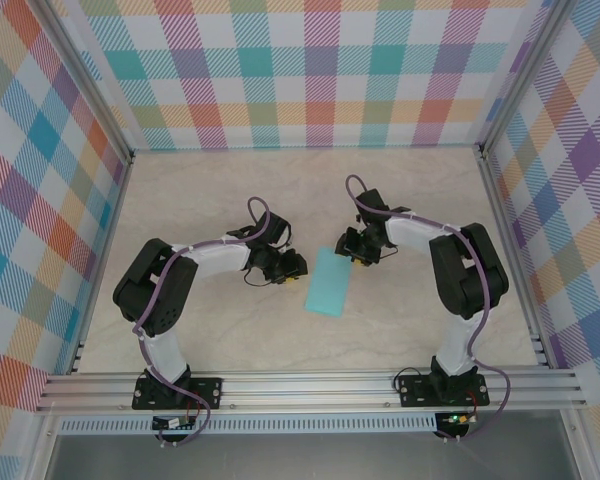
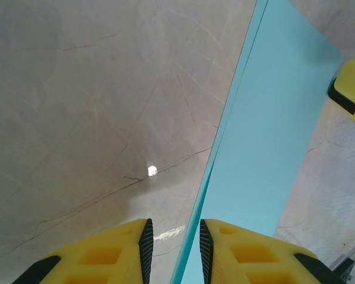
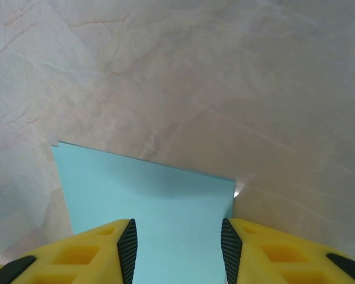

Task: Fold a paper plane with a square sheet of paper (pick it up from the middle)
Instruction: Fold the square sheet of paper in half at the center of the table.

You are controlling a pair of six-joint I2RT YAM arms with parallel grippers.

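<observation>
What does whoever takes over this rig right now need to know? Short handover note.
Left gripper: open, low at the paper's long edge, which runs between its jaws; nothing clamped.
Right gripper: open, over the paper's far end; contact unclear.
Square sheet of paper: flat on the table between the arms, a narrow rectangle, apparently folded in half once.
Done: seemingly the first half fold.
Left: nose and wing folds; no plane shape yet.

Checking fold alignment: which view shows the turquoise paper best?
Top external: the whole paper shows as a narrow rectangle on the table. Left wrist catches one long edge up close; right wrist one short end with both corners.
</observation>
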